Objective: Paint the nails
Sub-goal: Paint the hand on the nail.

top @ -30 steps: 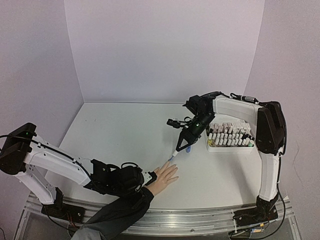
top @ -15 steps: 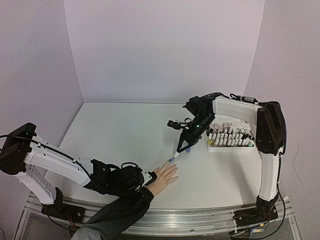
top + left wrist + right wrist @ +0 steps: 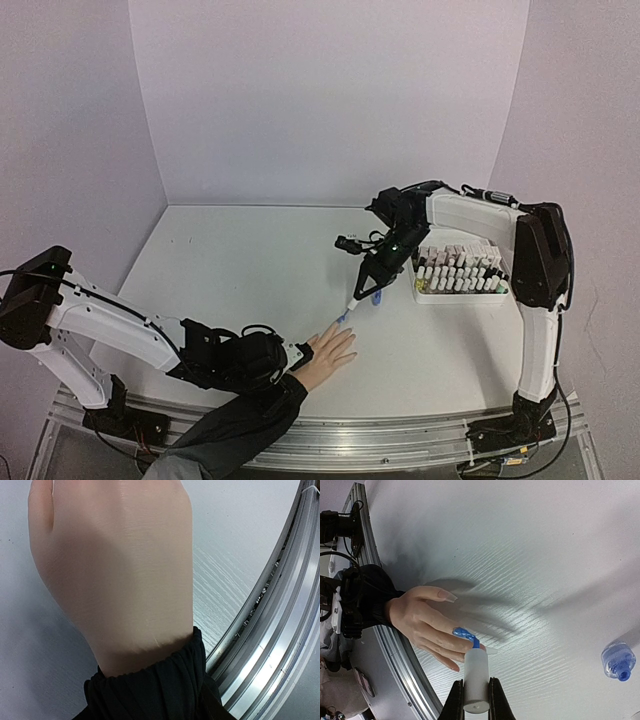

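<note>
Nails [image 3: 462, 632] sit at the fingertips of a light-skinned hand [image 3: 330, 352]. It lies palm-down w/ fingers spread, a dark sleeve [image 3: 150, 692] at its wrist. One nail is coated blue. A bare nail [image 3: 447, 596] on another finger of the hand looks pinkish.

Handling, as I judge it:
- Nails are tiny, hard, smooth and slightly domed, so polish will run or smear if pressed.
- The fingers under them are soft and may twitch.
- Nothing here is to be grabbed. Contact should be bristles only, light, stroking toward the tip.
- Any steadying hold belongs back at the wrist/sleeve, not on the fingers.

R gripper [image 3: 476, 682] is clamped tight on the white handle of a polish brush [image 3: 474, 662]. The brush's blue end sits right at the painted nail. Contact looks likely, but I can't confirm it.

An open blue bottle [image 3: 618, 661] stands beyond the hand's fingertips, well apart. A rack of polish bottles [image 3: 460, 272] is farther out past that.

Hard to make out:
- L gripper [image 3: 283, 360] is a dark mass at the hand's wrist against the dark sleeve. Its own cam shows no fingers, only the back of the hand, the cuff and an aluminium rail [image 3: 270, 645]. I can't tell whether its jaws are apart or closed, or whether they hold the wrist.
- The bristles are hidden behind the brush collar.
- The remaining nails are too small from above, and partly covered in the R wrist view.
</note>
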Controlling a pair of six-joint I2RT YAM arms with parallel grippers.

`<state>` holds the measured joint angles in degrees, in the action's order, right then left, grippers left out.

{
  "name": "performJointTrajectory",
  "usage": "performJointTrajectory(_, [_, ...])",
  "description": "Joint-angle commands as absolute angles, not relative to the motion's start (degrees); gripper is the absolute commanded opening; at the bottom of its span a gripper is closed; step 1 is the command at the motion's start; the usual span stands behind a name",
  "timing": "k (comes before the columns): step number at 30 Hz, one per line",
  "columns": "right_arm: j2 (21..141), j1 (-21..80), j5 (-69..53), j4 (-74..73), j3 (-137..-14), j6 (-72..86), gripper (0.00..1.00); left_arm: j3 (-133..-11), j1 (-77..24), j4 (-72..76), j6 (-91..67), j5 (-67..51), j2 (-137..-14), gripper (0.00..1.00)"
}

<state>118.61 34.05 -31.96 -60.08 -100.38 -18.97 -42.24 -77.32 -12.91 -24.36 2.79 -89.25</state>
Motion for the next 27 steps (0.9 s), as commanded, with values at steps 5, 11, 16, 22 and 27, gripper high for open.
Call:
performJointTrajectory(5, [117.3, 33.2, -28.6, -60.9, -101.9, -18.1, 0.00, -41.3, -77.3, -12.0, -21.4, 6.2, -88.2, 0.00])
performJointTrajectory(11, [114.7, 32.8, -27.7, -61.0, -101.3, -18.0, 0.00, -41.4, -77.3, -11.9, -21.4, 6.1, -88.3, 0.00])
performJointTrajectory(16, [112.7, 32.8, -35.7, -61.3, -99.9, -19.4, 0.00, -41.4, -77.3, -12.0, -21.4, 6.1, -88.3, 0.00])
performJointTrajectory(22, [113.6, 33.4, -42.7, -62.2, -98.8, -20.4, 0.00, -41.4, -77.3, -12.0, -21.2, 6.2, -88.2, 0.00])
performJointTrajectory(27, [116.1, 34.1, -41.7, -62.7, -99.9, -20.4, 0.00, -41.3, -77.3, -12.0, -21.3, 6.2, -88.1, 0.00])
